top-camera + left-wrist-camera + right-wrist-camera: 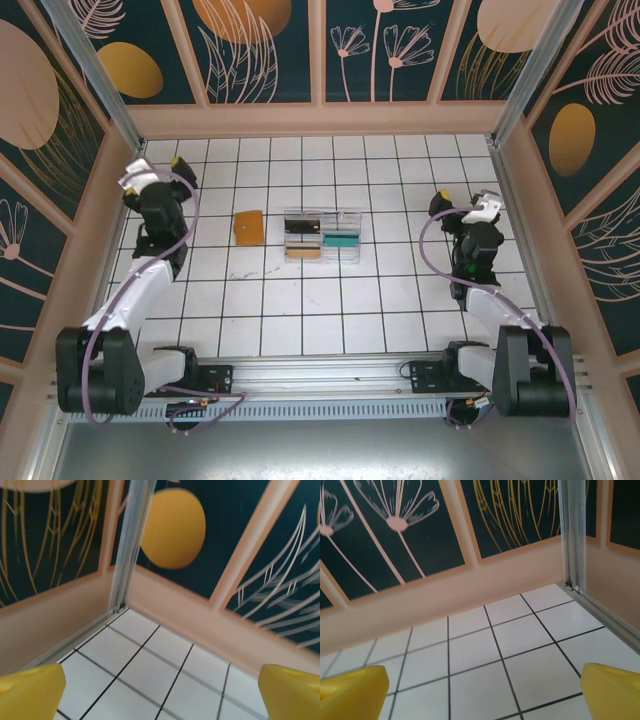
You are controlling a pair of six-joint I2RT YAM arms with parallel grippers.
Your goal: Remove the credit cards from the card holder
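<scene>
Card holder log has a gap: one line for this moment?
holder: folded, left of tray | left hand: open, empty | right hand: open, empty

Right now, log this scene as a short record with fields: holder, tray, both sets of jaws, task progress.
card holder: tan-orange, lying flat and folded, left of the tray, apart from it
clear tray: right of the holder, a teal item inside
left jaws: open, empty, far left, away from the holder
right jaws: open, empty, far right, away from the tray
progress: holder untouched, no cards out
</scene>
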